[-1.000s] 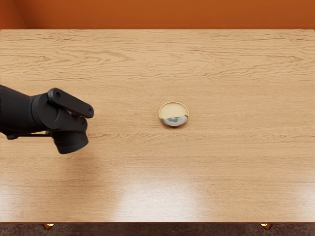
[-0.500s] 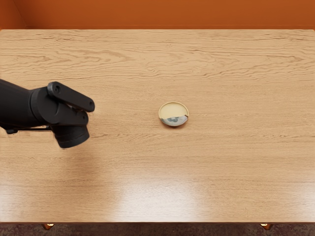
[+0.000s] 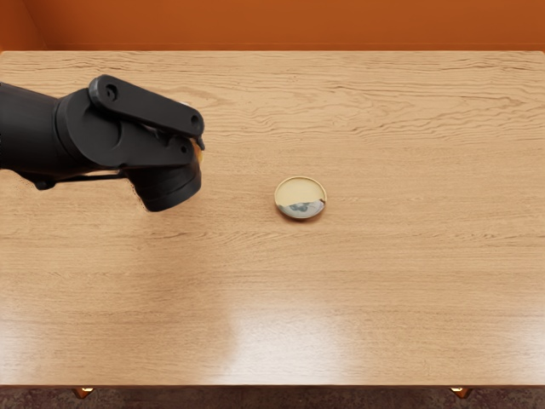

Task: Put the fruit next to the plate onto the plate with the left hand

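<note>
Brown wood with wavy lines makes up the big counter (image 3: 383,281) that we look down on. Behind it we see a plain orange wall (image 3: 281,21).

A thick black robot arm (image 3: 34,132) comes in from the left edge of the picture. At its end is the chunky black left hand (image 3: 157,149). The hand hangs over the left part of the counter, a bit higher in the picture than the middle. A flat black bar lies across its top, and a round black part sticks out below it. From this side we cannot tell if the hand is open or closed, or if it has hold of anything.

The small round cream plate (image 3: 300,197), with a grey-blue patch on one side, sits near the middle of the counter. It is to the right of the hand and a little lower in the picture, well apart from it. Only the cream and the grey-blue patch show on it.

We cannot pick out the fruit, so we cannot tell where it is.

A pale shiny patch of light (image 3: 281,341) lies on the wood near the front edge.
</note>
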Action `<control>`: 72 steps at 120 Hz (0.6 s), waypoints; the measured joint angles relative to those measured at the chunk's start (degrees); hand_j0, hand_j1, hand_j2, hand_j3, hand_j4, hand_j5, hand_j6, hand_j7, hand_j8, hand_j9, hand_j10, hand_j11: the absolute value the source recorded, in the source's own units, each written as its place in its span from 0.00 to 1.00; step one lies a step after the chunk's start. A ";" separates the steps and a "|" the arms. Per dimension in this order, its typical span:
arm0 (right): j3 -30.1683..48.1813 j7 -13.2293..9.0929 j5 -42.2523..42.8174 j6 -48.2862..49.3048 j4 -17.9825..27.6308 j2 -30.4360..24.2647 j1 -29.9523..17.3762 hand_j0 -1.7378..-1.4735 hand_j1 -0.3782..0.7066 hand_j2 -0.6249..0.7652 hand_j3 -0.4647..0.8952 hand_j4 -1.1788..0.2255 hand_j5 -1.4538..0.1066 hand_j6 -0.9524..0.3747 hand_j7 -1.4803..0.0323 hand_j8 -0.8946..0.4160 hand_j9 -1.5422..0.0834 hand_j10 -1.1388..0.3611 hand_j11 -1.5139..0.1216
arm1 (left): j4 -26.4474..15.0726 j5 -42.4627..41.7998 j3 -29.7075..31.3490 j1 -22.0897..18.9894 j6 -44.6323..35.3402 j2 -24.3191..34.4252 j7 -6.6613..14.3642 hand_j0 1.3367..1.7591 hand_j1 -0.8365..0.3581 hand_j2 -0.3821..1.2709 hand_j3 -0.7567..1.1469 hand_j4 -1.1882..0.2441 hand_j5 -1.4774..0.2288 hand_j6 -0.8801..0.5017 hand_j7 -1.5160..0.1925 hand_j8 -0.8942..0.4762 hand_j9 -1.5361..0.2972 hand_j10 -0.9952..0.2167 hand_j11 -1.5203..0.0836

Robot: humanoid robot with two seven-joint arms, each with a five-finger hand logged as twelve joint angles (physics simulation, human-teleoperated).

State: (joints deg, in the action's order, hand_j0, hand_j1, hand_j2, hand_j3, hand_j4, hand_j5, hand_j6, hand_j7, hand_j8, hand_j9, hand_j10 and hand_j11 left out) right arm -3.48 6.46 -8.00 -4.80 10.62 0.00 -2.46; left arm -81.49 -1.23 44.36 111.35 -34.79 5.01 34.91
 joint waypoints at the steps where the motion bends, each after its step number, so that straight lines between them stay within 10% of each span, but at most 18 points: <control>1: 0.00 0.00 0.00 0.00 0.00 0.00 0.00 0.30 0.07 0.44 0.34 0.81 0.90 0.69 0.95 0.66 0.92 0.74 0.90 | 0.00 -0.04 -0.39 0.00 0.01 0.04 0.00 0.75 0.38 0.52 0.40 0.33 0.26 0.37 0.29 0.36 0.30 0.21 0.33; 72: 0.04 0.00 0.00 -0.03 0.00 0.00 0.09 0.30 0.07 0.44 0.34 0.81 0.90 0.69 0.95 0.66 0.92 0.74 0.90 | 2.07 -0.65 -12.66 -0.81 -0.06 -5.01 0.03 0.76 0.32 0.69 0.40 0.33 0.25 0.31 0.30 0.30 0.30 0.21 0.33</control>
State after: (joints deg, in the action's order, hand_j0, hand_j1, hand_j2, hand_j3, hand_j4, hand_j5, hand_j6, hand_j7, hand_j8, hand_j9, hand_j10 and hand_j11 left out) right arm -3.44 6.47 -8.00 -4.83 10.62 0.00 -2.37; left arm -79.42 -1.89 31.70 110.55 -34.85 0.00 34.94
